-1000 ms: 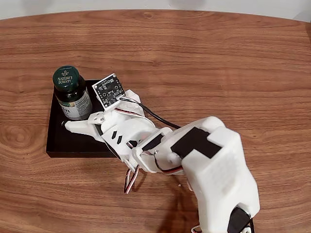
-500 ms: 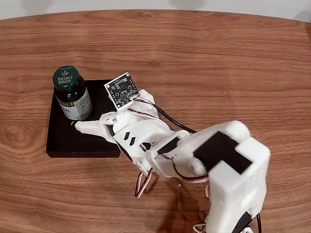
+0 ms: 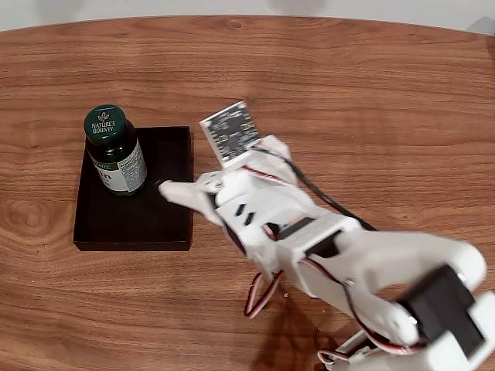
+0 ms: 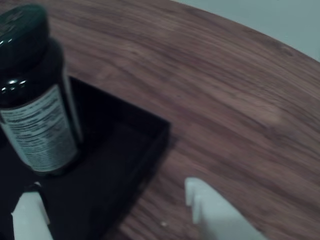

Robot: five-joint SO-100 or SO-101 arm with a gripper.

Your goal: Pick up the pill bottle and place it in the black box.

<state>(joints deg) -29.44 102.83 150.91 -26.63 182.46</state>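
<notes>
since the earlier frames the arm has pulled back to the right in the fixed view; gripper [image 3: 172,193] is now clear of the pill bottle [image 3: 114,151], which has not shifted. bottle stands upright inside the black box [image 3: 174,224], in the corner farthest from the gripper, just ahead and left of the fingertips, no contact. wrist view confirms: pill bottle [image 4: 35,95] upright on the floor of the black box [image 4: 145,150], w/ the two fingertips [image 4: 30,215] spread wide, nothing between them, one over the box, the other over the wooden table [image 4: 240,100].

handling judgement: glass body w/ screw cap, so rigid, fairly dense for its size, smooth and prob slippery on bare glass; breakable if dropped or knocked. paper label offers better friction. best hold would be across the labelled mid-body, below the cap shoulder, jaws square to it. tall vs base, so a side nudge could tip it.

placement appears done; no regrasp looks needed.
</notes>
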